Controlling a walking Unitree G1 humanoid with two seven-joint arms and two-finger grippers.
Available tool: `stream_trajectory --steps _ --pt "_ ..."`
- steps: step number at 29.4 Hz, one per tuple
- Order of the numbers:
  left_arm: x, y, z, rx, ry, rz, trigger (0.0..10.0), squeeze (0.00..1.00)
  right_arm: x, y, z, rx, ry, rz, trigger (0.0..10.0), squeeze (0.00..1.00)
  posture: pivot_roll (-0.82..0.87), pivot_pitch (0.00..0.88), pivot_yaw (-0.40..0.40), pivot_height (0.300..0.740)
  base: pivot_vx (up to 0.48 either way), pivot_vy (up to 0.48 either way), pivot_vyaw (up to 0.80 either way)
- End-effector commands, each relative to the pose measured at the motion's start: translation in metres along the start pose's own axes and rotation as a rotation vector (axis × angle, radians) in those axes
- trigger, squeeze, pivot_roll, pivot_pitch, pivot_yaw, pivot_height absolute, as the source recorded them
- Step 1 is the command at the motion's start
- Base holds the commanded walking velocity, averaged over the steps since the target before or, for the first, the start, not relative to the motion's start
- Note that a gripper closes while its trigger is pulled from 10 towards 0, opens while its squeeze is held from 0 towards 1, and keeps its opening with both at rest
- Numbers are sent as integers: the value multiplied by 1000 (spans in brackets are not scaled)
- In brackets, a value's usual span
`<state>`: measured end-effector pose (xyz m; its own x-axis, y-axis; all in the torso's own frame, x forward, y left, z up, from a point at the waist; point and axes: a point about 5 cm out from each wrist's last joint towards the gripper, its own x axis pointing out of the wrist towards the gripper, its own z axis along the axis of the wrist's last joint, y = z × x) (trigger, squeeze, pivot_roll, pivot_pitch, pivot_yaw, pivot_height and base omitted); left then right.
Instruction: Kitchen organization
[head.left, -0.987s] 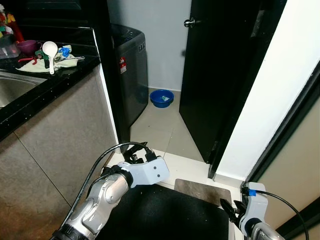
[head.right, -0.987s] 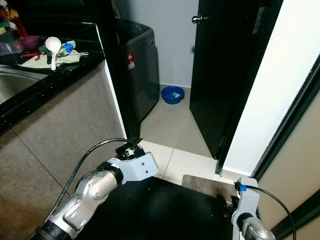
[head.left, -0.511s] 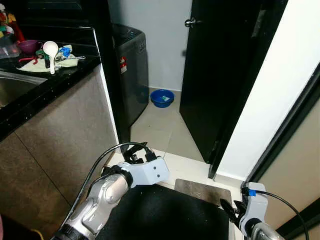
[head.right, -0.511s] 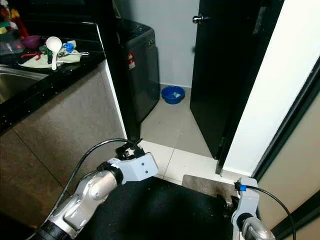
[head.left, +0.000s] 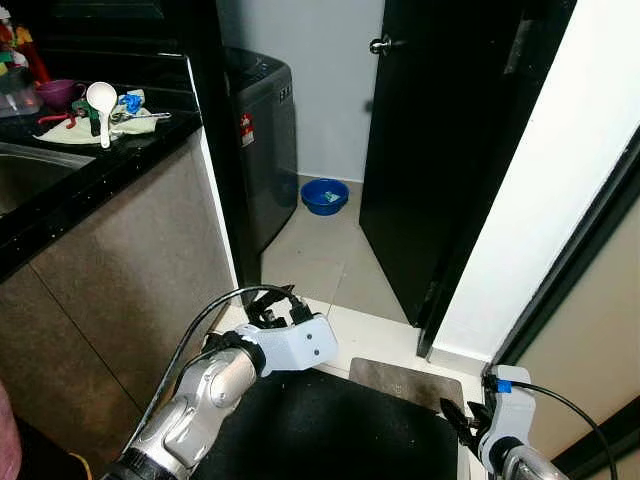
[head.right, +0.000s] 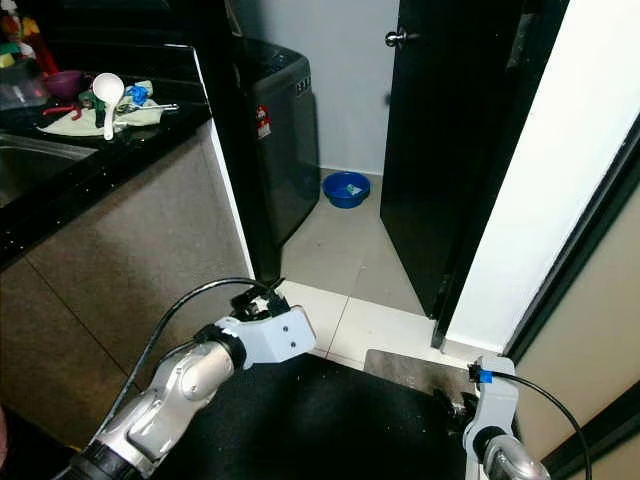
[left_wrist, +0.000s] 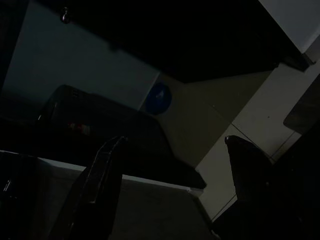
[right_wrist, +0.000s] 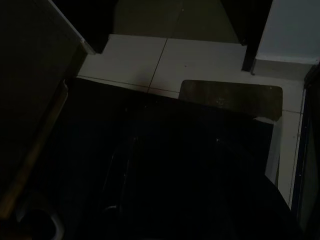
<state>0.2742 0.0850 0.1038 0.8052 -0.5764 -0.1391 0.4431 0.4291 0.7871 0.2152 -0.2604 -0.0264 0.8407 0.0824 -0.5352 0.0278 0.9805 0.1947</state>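
Note:
A black kitchen counter (head.left: 110, 165) runs along my left, with a steel sink (head.left: 25, 170) set into it. At its far end lie a white ladle (head.left: 101, 100), a purple bowl (head.left: 55, 92) and a pale cloth (head.left: 135, 122) with small utensils. My left gripper (head.left: 272, 300) hangs low in front of the counter's tiled side; in the left wrist view this gripper (left_wrist: 172, 145) is open with nothing between its fingers (left_wrist: 105, 175). My right gripper (head.left: 456, 414) hangs idle low on the right above the floor mats.
A grey washing machine (head.left: 262, 130) stands past the counter's end. A blue basin (head.left: 324, 195) sits on the tiled floor beside a black door (head.left: 440, 150). A black mat (head.left: 330, 425) and a small brown mat (head.left: 405, 382) lie at my feet. A white wall is on my right.
A pinkish shape has crept in at the lower left corner of the picture. Both arms hang where they were.

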Motion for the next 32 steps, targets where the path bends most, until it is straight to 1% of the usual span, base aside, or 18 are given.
stream_trajectory --steps 1,32 --pt "-2 1 -5 16 10 -1 10000 0 2 4 -1 -3 -3 10 10000 0 -45 0 15 740 0 0 0" --pt "-3 -3 -5 15 10 -2 10000 0 1 5 -5 -5 8 15 10000 0 -38 0 6 740 0 0 0"
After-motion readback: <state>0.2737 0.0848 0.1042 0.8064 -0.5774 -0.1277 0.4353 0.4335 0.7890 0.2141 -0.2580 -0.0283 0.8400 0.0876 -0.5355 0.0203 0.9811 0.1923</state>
